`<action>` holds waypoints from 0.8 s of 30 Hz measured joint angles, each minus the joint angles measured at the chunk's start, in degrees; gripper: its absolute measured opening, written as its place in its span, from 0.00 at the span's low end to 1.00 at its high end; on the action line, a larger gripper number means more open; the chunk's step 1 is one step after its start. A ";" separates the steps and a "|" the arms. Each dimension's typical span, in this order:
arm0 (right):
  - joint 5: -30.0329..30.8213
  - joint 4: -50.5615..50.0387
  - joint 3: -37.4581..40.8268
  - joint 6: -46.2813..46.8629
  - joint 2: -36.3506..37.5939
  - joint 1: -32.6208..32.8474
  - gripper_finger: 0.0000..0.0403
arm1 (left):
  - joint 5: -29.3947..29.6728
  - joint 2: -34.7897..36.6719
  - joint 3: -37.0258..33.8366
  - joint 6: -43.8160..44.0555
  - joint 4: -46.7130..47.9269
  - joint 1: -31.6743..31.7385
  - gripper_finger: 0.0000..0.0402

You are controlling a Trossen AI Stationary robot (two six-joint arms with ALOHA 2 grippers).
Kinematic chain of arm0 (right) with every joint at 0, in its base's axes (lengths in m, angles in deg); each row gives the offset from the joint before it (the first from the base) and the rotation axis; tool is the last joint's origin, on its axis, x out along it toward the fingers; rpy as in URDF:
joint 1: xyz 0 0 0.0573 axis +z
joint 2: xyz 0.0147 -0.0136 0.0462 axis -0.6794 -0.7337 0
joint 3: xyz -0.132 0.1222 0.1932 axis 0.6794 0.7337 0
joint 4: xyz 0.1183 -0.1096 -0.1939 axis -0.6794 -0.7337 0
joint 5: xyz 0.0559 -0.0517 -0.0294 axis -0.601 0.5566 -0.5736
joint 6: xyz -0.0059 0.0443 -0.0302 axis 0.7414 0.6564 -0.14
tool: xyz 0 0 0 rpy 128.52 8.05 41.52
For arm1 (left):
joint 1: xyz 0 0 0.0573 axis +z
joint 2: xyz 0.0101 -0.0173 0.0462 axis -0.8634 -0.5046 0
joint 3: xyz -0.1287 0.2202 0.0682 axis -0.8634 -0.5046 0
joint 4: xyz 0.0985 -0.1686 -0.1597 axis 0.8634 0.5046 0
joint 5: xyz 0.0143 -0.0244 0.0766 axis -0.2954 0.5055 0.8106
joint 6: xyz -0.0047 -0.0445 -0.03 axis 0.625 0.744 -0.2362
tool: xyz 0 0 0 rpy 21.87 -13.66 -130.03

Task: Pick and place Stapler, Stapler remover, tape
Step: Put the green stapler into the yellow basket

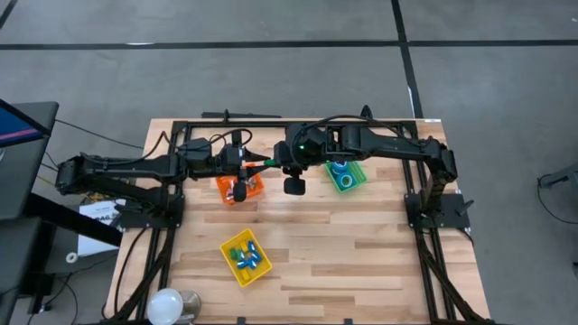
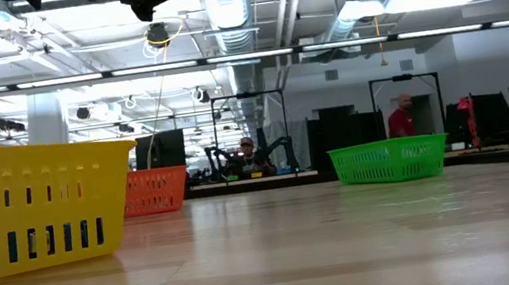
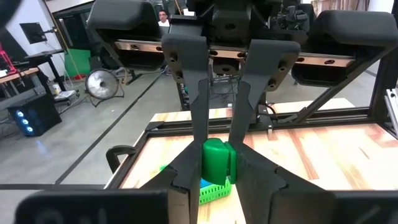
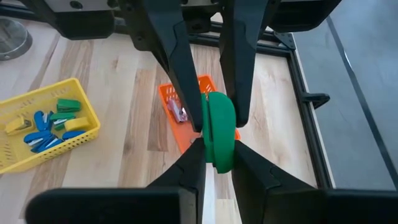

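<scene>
Starting nearest, the yellow bin (image 1: 246, 256) sits at the near left-centre of the table (image 1: 361, 262) and holds small blue, green and yellow oblong pieces. Farther back stand the orange bin (image 1: 239, 188) on the left and the green bin (image 1: 359, 171) on the right, with the tape (image 1: 340, 170) lying inside the green bin. Above the gap between these two bins, the left gripper (image 3: 216, 171) and the right gripper (image 4: 217, 152) meet tip to tip. Each pincer is pinching the same small green stapler (image 3: 217, 155) (a stapler by its look), which is held in the air. The principal risk is a failed exchange. If either arm withdraws while the other pincer is pressed on, the smooth rounded body may twist, slip out and fall onto the table. A weak hold by the receiving pincer would cause the same fall.
</scene>
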State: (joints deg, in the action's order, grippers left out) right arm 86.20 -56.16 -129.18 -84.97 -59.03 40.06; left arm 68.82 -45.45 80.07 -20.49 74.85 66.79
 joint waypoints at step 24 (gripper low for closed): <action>-1.68 -0.39 -0.96 -2.16 0.07 0.13 0.29 | -0.30 0.00 0.02 0.32 -0.31 -0.01 0.16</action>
State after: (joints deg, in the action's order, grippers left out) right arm 84.52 -56.56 -130.14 -87.14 -58.97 40.19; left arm 68.52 -45.45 80.09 -20.17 74.54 66.78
